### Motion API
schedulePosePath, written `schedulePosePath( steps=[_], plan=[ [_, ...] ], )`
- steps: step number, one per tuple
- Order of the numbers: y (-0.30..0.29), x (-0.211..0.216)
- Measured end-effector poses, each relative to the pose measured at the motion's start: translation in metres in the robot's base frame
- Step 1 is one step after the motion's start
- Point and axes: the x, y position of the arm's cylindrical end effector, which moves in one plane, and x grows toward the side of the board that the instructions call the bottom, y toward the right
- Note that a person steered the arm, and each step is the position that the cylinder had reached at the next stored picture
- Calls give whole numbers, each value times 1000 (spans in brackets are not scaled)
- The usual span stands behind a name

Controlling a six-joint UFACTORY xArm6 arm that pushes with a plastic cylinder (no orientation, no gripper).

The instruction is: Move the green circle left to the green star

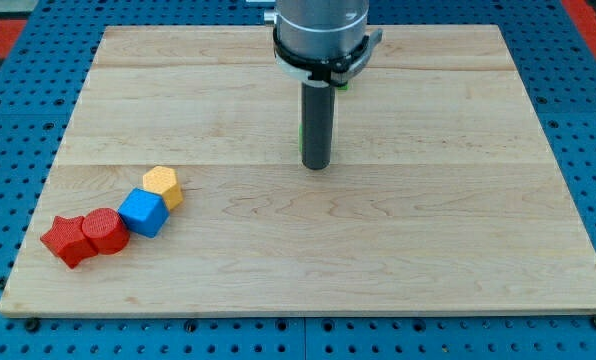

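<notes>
Green circle and green star are all but hidden — only thin slivers of green show, one at the left edge of the rod (301, 128) and one by the collar at about (344, 84), and I cannot tell which block is which.

Nearest the view's bottom left sits a tight cluster: a red star (64, 239) touching a red cylinder (105, 230), then a blue cube (144, 211) and a yellow hexagon-like block (163, 186) stepping up toward the view's right. They lie well apart from the rod.

Further up, near the middle of the wooden board (458, 240), my tip (316, 166) rests on the surface. There is no hand to open or clench — just the bare rod, holding nothing.

Behind it, the green pieces appear to sit just beyond the rod, toward the view's top.

The risk, as I judge it: with both greens masked by the arm, a push may catch the wrong block, or strike the circle off-centre so it slides past the star instead of settling on its left.
</notes>
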Motion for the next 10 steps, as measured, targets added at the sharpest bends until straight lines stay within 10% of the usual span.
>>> schedulePosePath(
  steps=[10],
  plan=[
    [0,-131]
  ],
)
